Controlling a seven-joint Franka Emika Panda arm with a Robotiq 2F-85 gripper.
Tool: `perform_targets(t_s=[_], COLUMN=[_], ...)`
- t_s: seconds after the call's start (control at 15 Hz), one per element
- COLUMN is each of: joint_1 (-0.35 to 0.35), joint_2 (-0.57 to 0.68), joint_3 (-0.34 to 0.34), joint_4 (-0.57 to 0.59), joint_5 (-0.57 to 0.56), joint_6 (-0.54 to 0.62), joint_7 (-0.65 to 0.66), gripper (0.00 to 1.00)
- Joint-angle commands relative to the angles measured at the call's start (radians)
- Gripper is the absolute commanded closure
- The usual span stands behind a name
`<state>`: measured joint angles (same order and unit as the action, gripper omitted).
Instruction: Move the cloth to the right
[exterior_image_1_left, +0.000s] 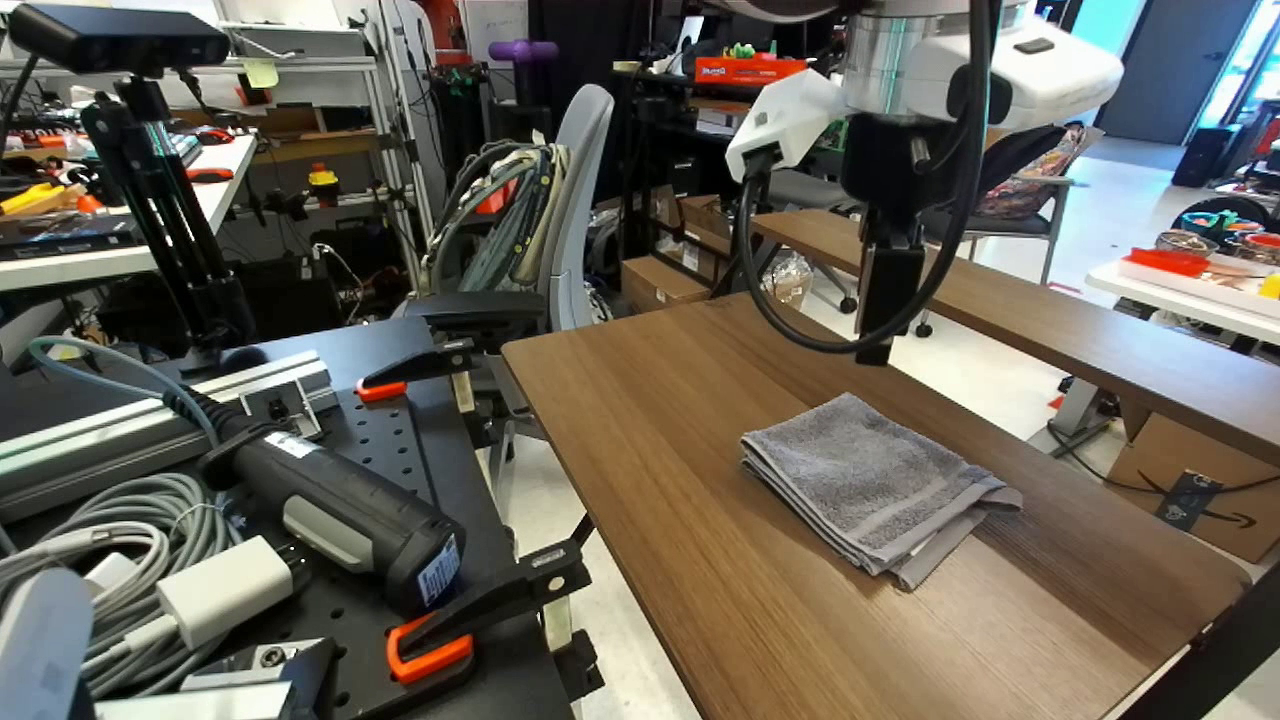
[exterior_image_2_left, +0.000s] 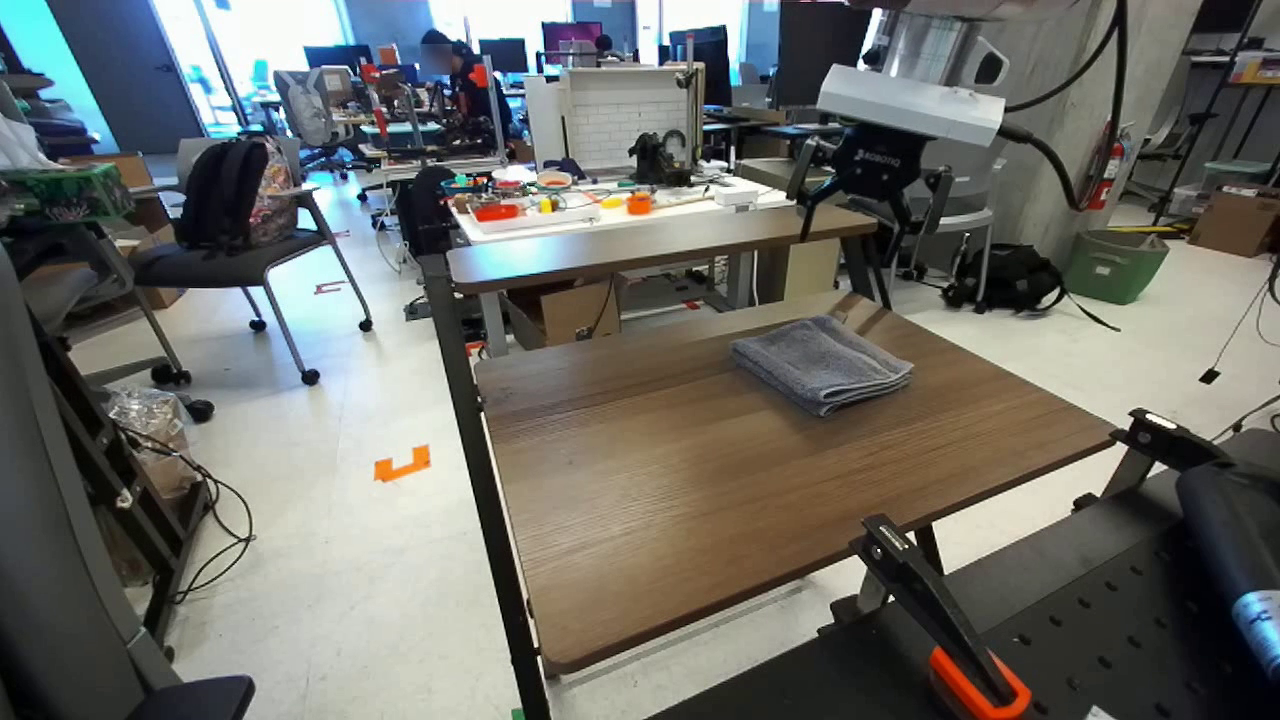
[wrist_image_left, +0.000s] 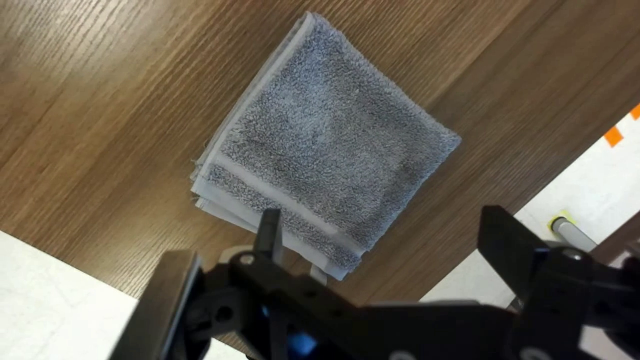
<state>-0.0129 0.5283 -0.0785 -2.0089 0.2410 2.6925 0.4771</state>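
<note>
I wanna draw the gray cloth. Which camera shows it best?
The wrist view: it looks down at the gray cloth from close up, so its smooth stripe is clear, though a bit near the edge is hidden. Both exterior views show it unblocked, folded on the table, but smaller and at a slant.

Coiled cable (exterior_image_1_left: 185, 497), clamps (exterior_image_1_left: 530, 582), green bin (exterior_image_2_left: 1118, 268) beside a black backpack (exterior_image_2_left: 1008, 280)

Arm (exterior_image_2_left: 1000, 7) shows at top edge in both exterior views, mostly cropped. Wrist (exterior_image_2_left: 927, 45) sits below it, silver and white, roughly upright. End effector (exterior_image_2_left: 860, 228) hangs under the wrist, aimed down, in the air. Fingers (wrist_image_left: 502, 240) stand wide apart, plainest in the wrist view.
</note>
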Motion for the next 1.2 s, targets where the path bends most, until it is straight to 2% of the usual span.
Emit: perform_targets(t_s=[0.0,0.6,1.13], joint_1=[0.021,0.034,0.075], joint_2=[0.077,0.277,0.406], joint_3=[-0.022,-0.055,-0.093], joint_4=[0.046,0.233,0.313], joint_5=[-0.011,-0.016,-0.039], joint_6=[0.041,-0.003,-0.001], joint_7=[0.002,0.026,0.019], gripper=[0.00,0.00,0.00])
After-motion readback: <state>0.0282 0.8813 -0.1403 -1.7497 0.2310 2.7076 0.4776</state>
